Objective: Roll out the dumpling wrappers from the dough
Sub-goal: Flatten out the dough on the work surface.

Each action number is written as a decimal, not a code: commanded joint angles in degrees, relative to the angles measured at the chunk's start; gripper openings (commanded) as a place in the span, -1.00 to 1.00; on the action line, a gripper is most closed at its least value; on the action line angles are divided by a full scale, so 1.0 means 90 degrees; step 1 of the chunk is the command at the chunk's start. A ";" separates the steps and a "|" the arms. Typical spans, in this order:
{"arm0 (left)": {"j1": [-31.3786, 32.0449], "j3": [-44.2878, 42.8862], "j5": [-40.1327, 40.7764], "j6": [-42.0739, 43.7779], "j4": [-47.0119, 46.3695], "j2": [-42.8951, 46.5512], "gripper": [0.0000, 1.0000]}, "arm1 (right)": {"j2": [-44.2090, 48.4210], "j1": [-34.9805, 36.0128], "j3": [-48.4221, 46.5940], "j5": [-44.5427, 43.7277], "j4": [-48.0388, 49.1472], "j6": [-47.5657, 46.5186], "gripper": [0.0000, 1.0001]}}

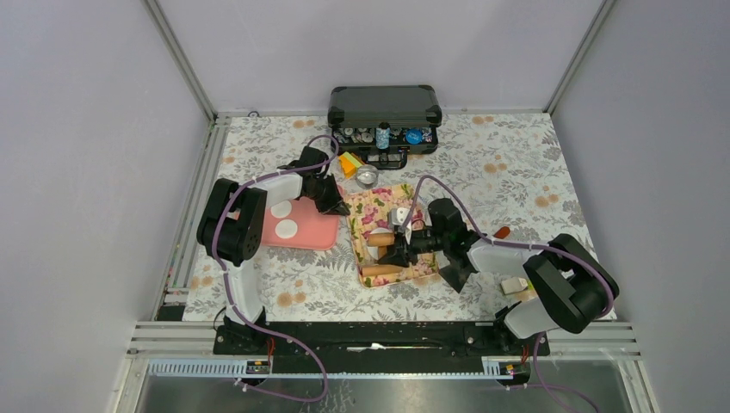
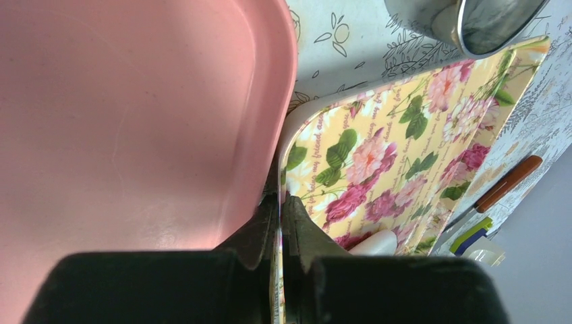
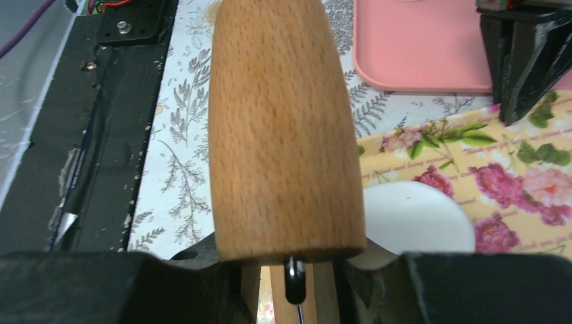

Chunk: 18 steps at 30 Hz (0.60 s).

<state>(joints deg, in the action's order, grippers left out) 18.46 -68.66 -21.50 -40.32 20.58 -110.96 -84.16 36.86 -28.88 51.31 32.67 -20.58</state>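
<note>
Looking through the right wrist camera, I see the right gripper [image 3: 291,280] closed on the middle handle of a wooden double-ended roller [image 3: 283,128]. Its jaws stand partway apart with the wood between them, and the barrel fills the upper middle of that view. Just right of the roller a flat white dumpling wrapper [image 3: 415,217] lies on the floral tray [image 3: 512,175], its near edge hidden behind the barrel. The overhead camera does not make this grip clear. From there the black fingers cover the middle and wood shows on either side of them, so I cannot tell whether that is one piece or two.

The left wrist camera shows me what the overhead cannot. The left gripper [image 2: 280,233] is pinched tight on the floral tray's thin rim, and a sliver of the flowered pattern shows between its fingers. The pink tray [image 2: 135,121] lies just beside it on the left. In that view the wrapper shows only as a rounded white edge.

Only the overhead camera shows two white discs [image 1: 284,219] lying flat on the pink tray, close together. Beyond the floral tray's far corner sits a round silver tin [image 1: 368,176]. Farther back, an open black case [image 1: 385,107] stands against the rear wall.
</note>
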 commanded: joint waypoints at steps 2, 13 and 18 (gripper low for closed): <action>-0.0137 -0.0174 0.0114 0.0142 -0.0138 0.0088 -1.00 | 0.0125 0.0045 -0.0449 -0.0023 -0.1804 0.0213 -1.00; -0.0117 -0.0125 0.0023 0.0153 -0.0226 0.0060 -1.00 | -0.0136 -0.0590 -0.1736 -0.0350 -0.0608 0.2683 -1.00; -0.0108 -0.0120 -0.0011 0.0171 -0.0245 0.0052 -1.00 | -0.0850 -0.0590 -0.1657 -0.1483 -0.0620 0.2449 -1.00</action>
<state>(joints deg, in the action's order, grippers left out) 18.20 -68.66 -21.78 -39.48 20.01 -110.96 -86.98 31.53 -43.09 46.19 25.06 -0.30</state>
